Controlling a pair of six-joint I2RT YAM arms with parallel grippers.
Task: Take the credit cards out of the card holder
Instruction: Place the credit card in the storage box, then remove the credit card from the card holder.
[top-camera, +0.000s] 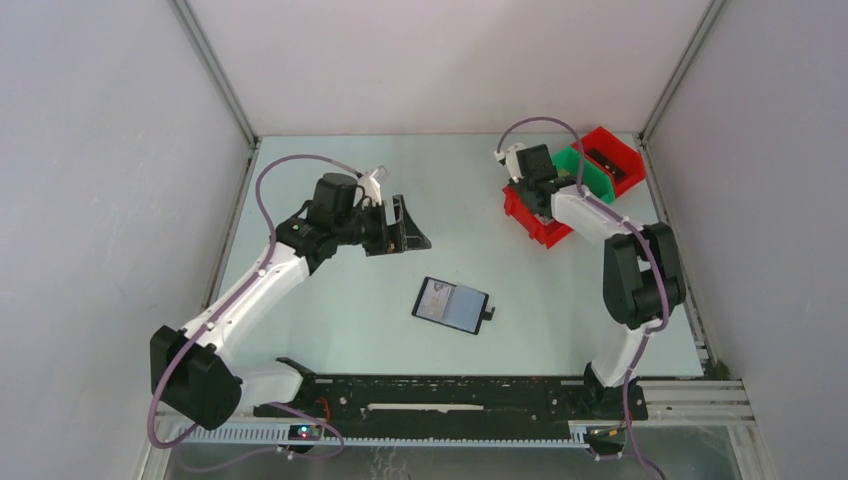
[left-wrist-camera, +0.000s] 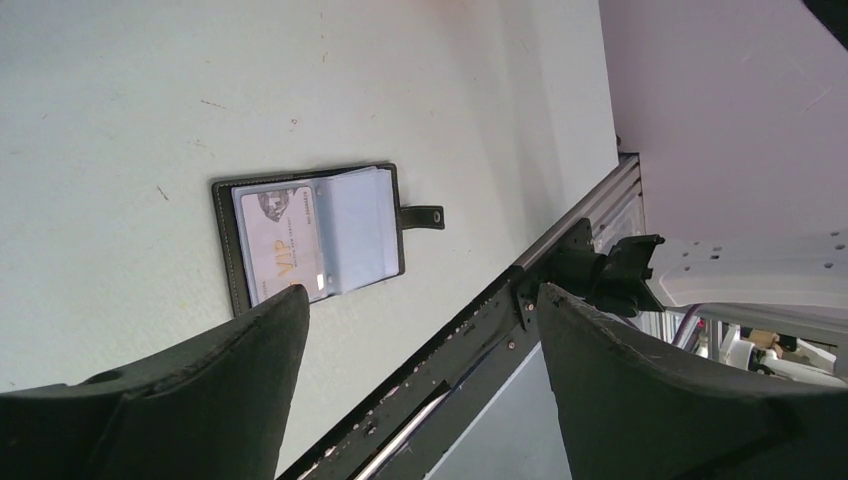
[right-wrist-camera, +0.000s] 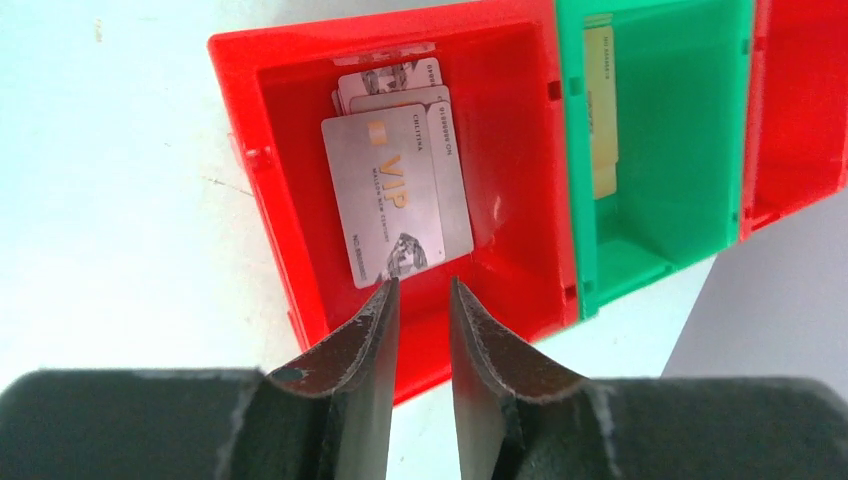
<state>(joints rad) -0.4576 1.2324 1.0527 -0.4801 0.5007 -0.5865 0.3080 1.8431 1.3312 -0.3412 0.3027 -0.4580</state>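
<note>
The black card holder (top-camera: 452, 305) lies open on the table, strap tab to the right, grey-blue panels up. In the left wrist view the card holder (left-wrist-camera: 310, 240) shows a pale VIP credit card (left-wrist-camera: 280, 248) in its left panel. My left gripper (top-camera: 405, 230) is open wide and empty, above the table up-left of the holder; in its own view the left gripper (left-wrist-camera: 420, 295) frames the table's front rail. My right gripper (right-wrist-camera: 422, 285) hangs over the near red bin (right-wrist-camera: 500, 130), jaws slightly apart with nothing between them. Several credit cards (right-wrist-camera: 395, 190) lie stacked in that bin.
A green bin (right-wrist-camera: 660, 200) next to the red one holds a yellowish card (right-wrist-camera: 598, 110). A second red bin (top-camera: 615, 155) stands behind it at the back right corner. The black front rail (left-wrist-camera: 500, 320) runs along the near edge. Walls enclose the table.
</note>
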